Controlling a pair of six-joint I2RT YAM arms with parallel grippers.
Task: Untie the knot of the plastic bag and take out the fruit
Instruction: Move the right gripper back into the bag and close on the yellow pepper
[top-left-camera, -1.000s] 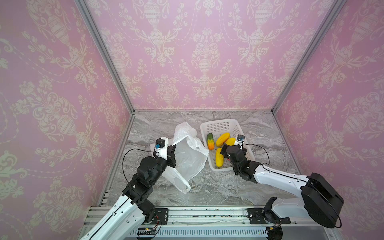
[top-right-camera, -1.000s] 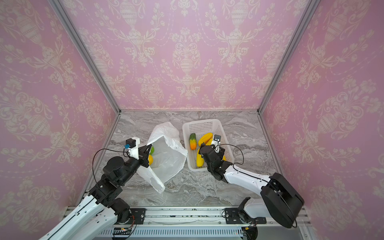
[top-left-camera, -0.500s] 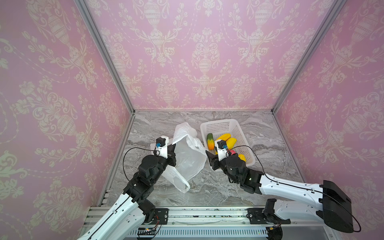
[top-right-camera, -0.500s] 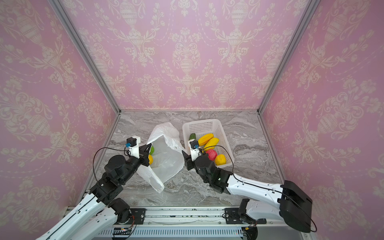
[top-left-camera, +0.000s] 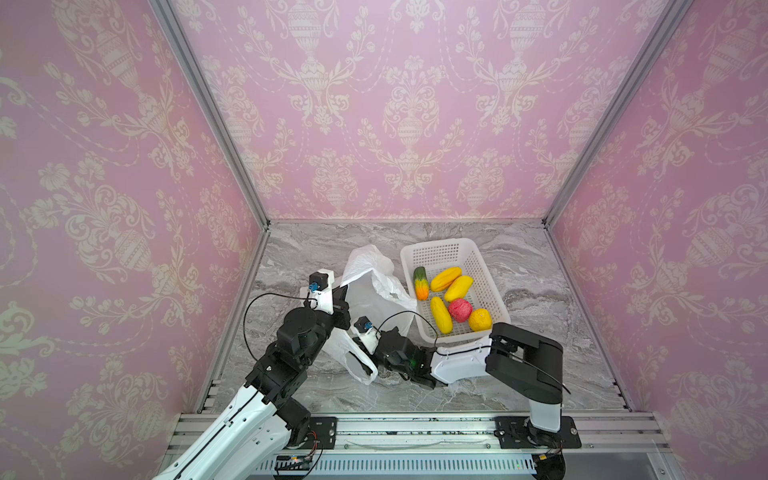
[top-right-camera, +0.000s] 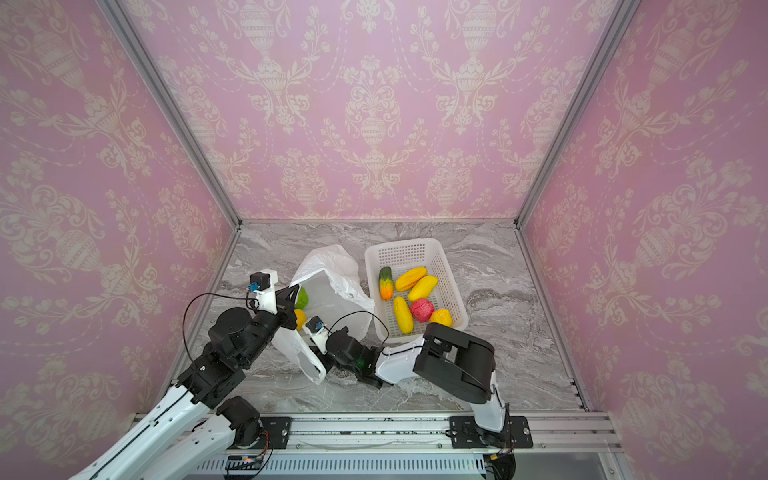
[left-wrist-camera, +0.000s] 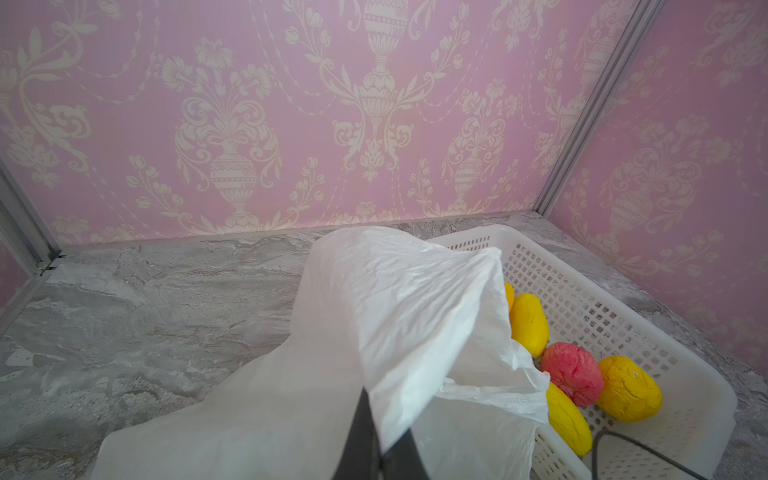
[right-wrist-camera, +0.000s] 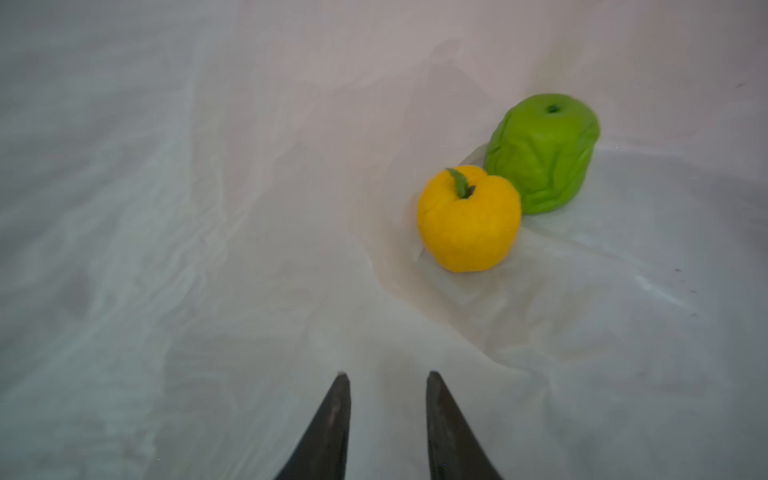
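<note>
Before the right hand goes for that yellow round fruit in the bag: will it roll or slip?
Likely to roll: the yellow round fruit is near-spherical and lies on the loose plastic bag. Probably slippery, since its skin looks smooth. The green fruit right beside it may stop a push that way.

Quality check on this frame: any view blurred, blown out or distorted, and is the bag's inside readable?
Right wrist view: flat milky light inside the plastic bag, film soft, yellow fruit and green fruit sharp. Left wrist view: bag film bright, not blown out; dark fingers blurred. Both top views: even light, frame posts splayed by the wide lens.
</note>
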